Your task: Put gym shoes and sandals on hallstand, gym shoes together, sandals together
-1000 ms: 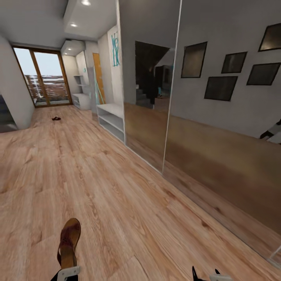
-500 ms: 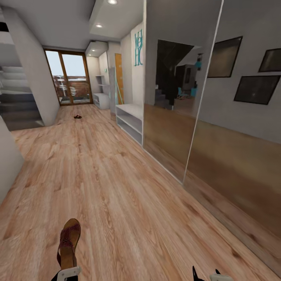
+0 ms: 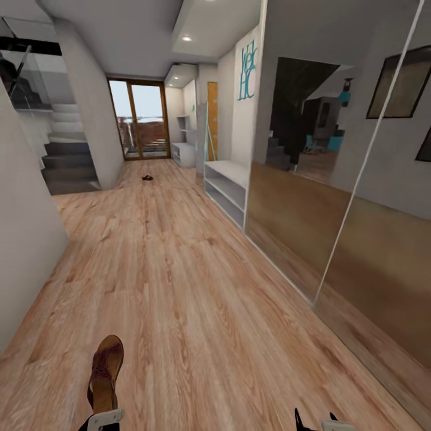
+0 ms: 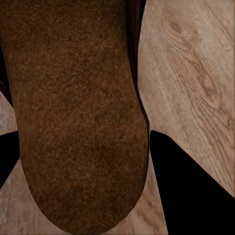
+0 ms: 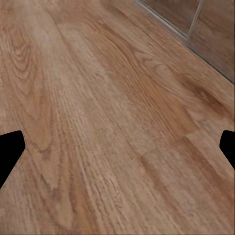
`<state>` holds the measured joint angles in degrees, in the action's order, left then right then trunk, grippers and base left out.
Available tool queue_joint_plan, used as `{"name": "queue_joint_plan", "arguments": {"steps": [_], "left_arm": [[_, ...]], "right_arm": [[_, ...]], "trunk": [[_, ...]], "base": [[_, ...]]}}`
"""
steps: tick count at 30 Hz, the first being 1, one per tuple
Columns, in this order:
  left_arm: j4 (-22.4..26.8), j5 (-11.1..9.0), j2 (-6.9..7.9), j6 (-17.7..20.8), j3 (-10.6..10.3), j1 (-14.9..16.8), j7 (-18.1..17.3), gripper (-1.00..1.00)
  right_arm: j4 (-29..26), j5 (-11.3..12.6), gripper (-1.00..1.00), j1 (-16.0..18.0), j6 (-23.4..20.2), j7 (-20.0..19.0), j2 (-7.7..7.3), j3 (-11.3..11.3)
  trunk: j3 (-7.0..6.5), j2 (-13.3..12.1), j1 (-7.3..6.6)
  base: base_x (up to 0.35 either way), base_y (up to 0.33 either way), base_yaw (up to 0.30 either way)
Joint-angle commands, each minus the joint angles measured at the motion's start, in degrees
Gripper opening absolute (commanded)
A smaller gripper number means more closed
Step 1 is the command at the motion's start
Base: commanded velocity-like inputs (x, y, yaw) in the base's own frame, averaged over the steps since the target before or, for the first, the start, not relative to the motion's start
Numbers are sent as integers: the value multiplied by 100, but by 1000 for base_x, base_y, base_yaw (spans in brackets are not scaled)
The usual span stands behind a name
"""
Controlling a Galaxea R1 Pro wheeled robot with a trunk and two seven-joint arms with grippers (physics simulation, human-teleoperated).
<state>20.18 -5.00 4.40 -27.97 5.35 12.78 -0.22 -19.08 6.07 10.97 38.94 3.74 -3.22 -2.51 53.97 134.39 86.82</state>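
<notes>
Wood-plank corridor floor (image 3: 179, 287) runs toward the far hallstand (image 3: 184, 153); left gripper (image 3: 99, 419) grips one brown sandal (image 3: 106, 371) at lower left, unplaced; second sandal (image 3: 146, 177) lies distant; right gripper (image 3: 317, 424) spread, empty.

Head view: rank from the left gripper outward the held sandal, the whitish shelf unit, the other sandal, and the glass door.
1. Held sandal, in the left gripper.
2. Whitish shelf unit, right wall, mid-corridor.
3. Other sandal, on the floor beyond.
4. Glass door, corridor's far end.
</notes>
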Motion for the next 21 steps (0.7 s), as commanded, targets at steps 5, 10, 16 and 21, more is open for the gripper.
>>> {"name": "queue_joint_plan", "arguments": {"steps": [5, 10, 16, 21], "left_arm": [[-5, -37, 0, -16, -17, 5, 4, -100], [-5, -37, -1, -16, -17, 6, 4, -100], [-5, -37, 2, -16, -17, 5, 4, -100], [-5, -37, 0, -16, -17, 5, 4, -100]], "right_arm": [[0, 52, 100, 1, 18, 4, -3, -30], [0, 51, 100, 1, 18, 4, -3, -30], [0, 45, 100, 1, 18, 4, -3, -30], [8, 44, 100, 1, 18, 4, -3, -30]], "trunk": [[5, 2, 2], [5, 2, 2], [5, 2, 2], [5, 2, 2]], "base": [[338, 0, 279], [338, 0, 279], [338, 0, 279], [338, 0, 279]]}}
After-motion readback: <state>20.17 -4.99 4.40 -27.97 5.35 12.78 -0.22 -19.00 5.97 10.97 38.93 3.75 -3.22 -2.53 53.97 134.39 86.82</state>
